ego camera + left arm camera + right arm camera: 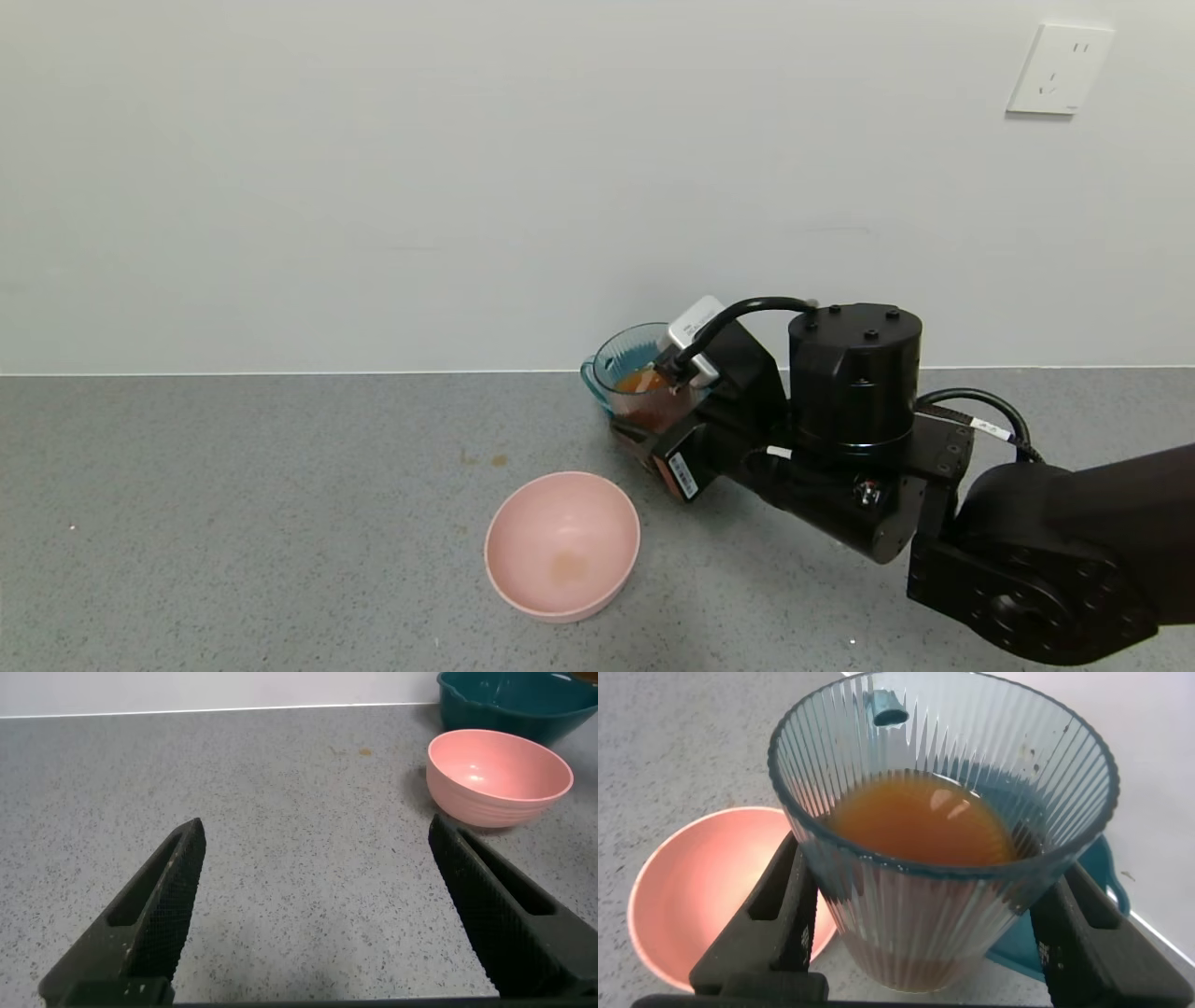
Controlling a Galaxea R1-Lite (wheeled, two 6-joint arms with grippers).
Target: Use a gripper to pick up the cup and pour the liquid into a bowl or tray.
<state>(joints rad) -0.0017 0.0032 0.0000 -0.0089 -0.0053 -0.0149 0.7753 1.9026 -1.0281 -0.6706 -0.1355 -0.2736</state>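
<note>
We are gripping the cup with our right gripper, its two fingers clenched against the ribbed sides, and we are holding it near the wall, beyond the pink bowl and a little to its right. From the shadow under it in the right wrist view, we are judging that it is lifted clear of the grey counter, though the head view does not show this plainly. The reddish-brown liquid is sitting in the cup, roughly half full and nearly level, so we are judging that pouring is not yet under way; the bowl is showing only a faint stain inside. Our left gripper is hovering well above the counter with its jaws spread and nothing between them, the bowl and a dark teal basin ahead of it. The grasp is done; we are left with carrying the cup over the bowl and tipping it.
</note>
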